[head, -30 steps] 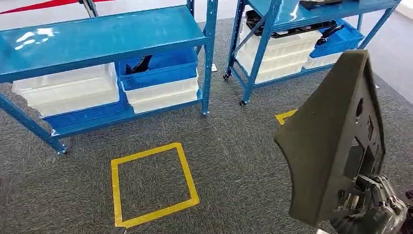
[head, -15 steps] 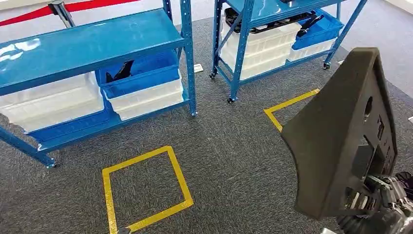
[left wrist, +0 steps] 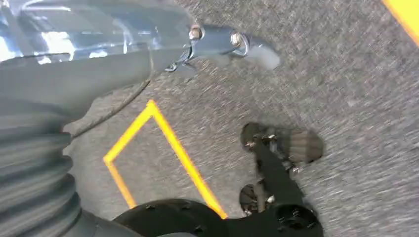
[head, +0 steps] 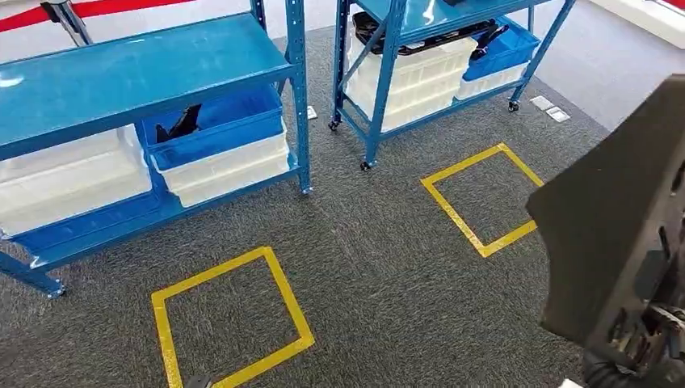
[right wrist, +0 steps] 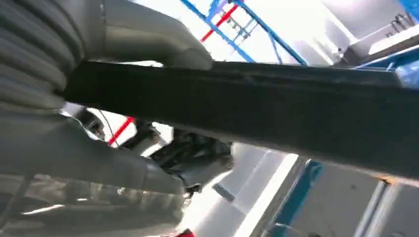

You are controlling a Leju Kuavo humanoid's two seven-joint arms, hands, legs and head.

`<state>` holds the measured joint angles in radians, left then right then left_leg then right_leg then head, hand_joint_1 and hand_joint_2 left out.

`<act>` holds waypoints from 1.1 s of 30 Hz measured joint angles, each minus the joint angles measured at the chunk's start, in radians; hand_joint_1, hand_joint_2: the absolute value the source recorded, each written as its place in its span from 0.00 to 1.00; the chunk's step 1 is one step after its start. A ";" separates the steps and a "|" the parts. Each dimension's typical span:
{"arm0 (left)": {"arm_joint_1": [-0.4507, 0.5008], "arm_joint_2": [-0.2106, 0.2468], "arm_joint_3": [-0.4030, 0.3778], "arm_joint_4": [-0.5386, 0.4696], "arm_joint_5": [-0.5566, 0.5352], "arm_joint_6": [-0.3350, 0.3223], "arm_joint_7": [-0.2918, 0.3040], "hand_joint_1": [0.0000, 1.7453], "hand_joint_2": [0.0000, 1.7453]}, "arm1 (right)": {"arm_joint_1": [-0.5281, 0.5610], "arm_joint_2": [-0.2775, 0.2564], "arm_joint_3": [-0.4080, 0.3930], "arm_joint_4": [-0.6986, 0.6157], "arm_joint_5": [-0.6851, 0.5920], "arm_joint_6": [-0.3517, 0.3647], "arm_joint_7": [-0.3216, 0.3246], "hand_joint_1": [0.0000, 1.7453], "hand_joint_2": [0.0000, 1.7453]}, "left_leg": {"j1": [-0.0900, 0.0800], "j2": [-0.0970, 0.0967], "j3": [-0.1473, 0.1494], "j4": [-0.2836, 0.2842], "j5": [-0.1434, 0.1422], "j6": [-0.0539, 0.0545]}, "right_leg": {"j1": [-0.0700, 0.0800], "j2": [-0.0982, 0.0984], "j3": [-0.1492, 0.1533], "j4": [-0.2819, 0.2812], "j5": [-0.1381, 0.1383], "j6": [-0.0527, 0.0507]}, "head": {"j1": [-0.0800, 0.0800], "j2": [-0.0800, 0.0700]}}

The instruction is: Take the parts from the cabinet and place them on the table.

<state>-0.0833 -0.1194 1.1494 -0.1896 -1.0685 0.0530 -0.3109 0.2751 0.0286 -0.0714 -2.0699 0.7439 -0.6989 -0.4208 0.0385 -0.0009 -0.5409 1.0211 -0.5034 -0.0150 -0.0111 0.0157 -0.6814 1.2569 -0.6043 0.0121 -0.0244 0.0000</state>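
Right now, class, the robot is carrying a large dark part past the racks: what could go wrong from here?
1. The right hand grips the part only at its lower end, so the tall piece might tilt or slip while walking.
2. The part blocks much of the head view's right side, so obstacles there may go unseen.
3. The blue racks stand close; a wide turn could clip one.

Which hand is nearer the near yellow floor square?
Probably left. The left hand hangs low over the carpet, a yellow square corner just beyond it. The right hand holds the black part, well off to that square's right.
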 joint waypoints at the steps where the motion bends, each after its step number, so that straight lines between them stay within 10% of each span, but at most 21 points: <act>1: 0.000 0.000 0.000 0.000 0.000 0.000 0.000 0.00 1.00 | 0.002 0.003 -0.004 0.000 -0.002 0.000 -0.004 0.77 1.00 | -0.001 0.008 0.000 0.000 -0.002 0.003 | 0.000 -0.001 -0.032 0.057 -0.012 -0.001 | 0.002 0.000; 3: -0.001 0.000 0.000 0.000 0.000 0.000 0.000 0.00 1.00 | 0.005 0.008 -0.013 0.000 -0.006 0.000 -0.008 0.77 1.00 | -0.006 0.020 0.006 -0.001 -0.005 0.004 | 0.002 -0.002 -0.027 0.024 0.035 -0.005 | 0.003 0.000; 6: -0.002 -0.003 0.000 0.000 0.000 -0.001 0.000 0.00 1.00 | 0.005 0.011 -0.018 -0.005 -0.008 0.000 -0.008 0.77 1.00 | -0.011 0.032 0.022 -0.013 -0.008 0.005 | 0.027 -0.038 0.097 -0.232 0.151 -0.042 | 0.005 0.000; 12: -0.005 -0.006 0.000 0.000 0.000 0.000 0.000 0.00 1.00 | 0.007 0.016 -0.021 -0.011 -0.016 0.000 -0.009 0.77 1.00 | -0.018 0.041 0.034 -0.008 -0.026 -0.016 | 0.025 -0.033 0.120 -0.288 0.162 -0.042 | 0.006 0.000; 15: -0.002 -0.006 0.002 0.000 0.000 0.000 0.001 0.00 1.00 | 0.005 0.018 -0.022 -0.013 -0.020 0.000 -0.008 0.77 1.00 | -0.022 0.006 -0.071 0.217 -0.148 -0.016 | 0.024 -0.019 0.124 -0.288 0.158 -0.051 | -0.004 0.000; 17: 0.000 -0.006 0.002 0.000 0.000 0.000 0.003 0.00 1.00 | 0.005 0.019 -0.022 -0.012 -0.020 0.000 -0.008 0.77 1.00 | -0.023 0.004 -0.125 0.310 -0.162 -0.017 | 0.024 -0.006 0.128 -0.288 0.156 -0.052 | -0.007 0.000; 21: 0.000 -0.003 0.002 0.000 0.000 0.000 0.003 0.00 1.00 | 0.006 0.020 -0.022 -0.013 -0.021 0.000 -0.008 0.77 1.00 | -0.014 -0.020 -0.001 0.022 -0.002 -0.020 | 0.019 0.021 0.137 -0.277 0.145 -0.037 | -0.016 0.000; 27: -0.002 -0.003 0.002 0.000 0.000 0.000 0.003 0.00 1.00 | 0.010 0.021 -0.023 -0.013 -0.022 0.000 -0.008 0.77 1.00 | -0.014 -0.008 0.010 -0.011 0.009 0.009 | 0.019 0.027 0.132 -0.254 0.127 -0.024 | -0.008 0.000; 31: -0.002 -0.003 0.003 -0.001 0.002 0.002 0.003 0.00 1.00 | 0.009 0.022 -0.021 -0.013 -0.026 0.000 -0.006 0.77 1.00 | -0.012 0.012 0.006 -0.011 0.008 0.013 | 0.008 0.000 -0.005 0.019 -0.009 -0.008 | 0.006 0.000; 33: -0.001 -0.003 0.003 0.000 0.002 0.001 0.003 0.00 1.00 | 0.009 0.022 -0.020 -0.011 -0.028 0.000 -0.005 0.77 1.00 | -0.011 0.025 0.007 -0.011 0.007 0.014 | 0.006 -0.003 -0.024 0.048 0.005 -0.005 | 0.006 0.000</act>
<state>-0.0843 -0.1221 1.1524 -0.1900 -1.0662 0.0538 -0.3075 0.2842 0.0504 -0.0916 -2.0813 0.7160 -0.6985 -0.4253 0.0274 0.0241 -0.5344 1.0106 -0.4964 -0.0014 -0.0052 0.0129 -0.7050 1.3050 -0.5989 0.0067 -0.0183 0.0000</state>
